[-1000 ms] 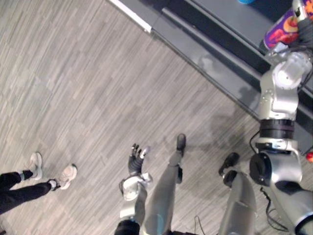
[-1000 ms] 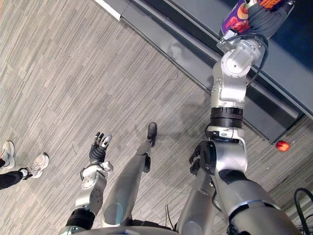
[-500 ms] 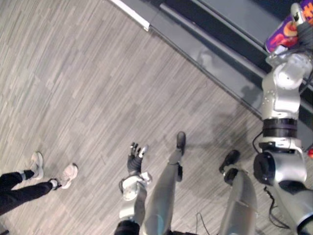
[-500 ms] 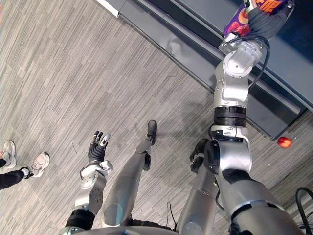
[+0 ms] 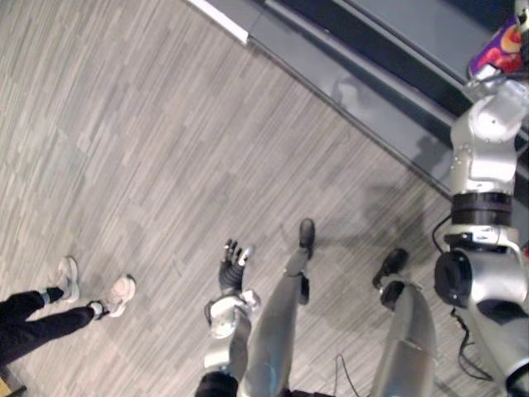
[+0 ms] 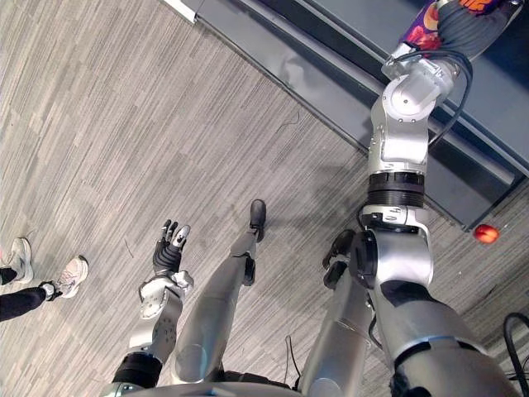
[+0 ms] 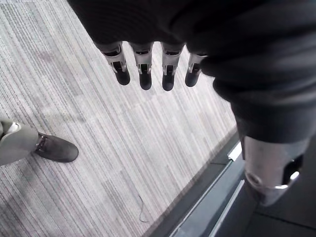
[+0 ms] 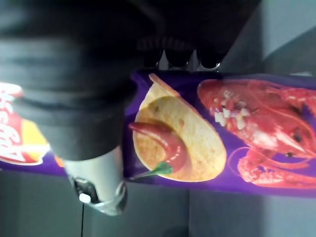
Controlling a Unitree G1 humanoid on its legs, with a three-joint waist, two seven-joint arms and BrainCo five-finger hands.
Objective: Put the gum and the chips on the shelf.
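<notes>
Farther out than a second before, the right arm had carried the chips deeper over the shelf. Nearest, the left hand hung low with its fingers straight and apart, holding nothing. A person's shoes stood well off to its left. Far ahead, the right hand was clamped round the chips, thumb on one side and fingers on the other.
</notes>
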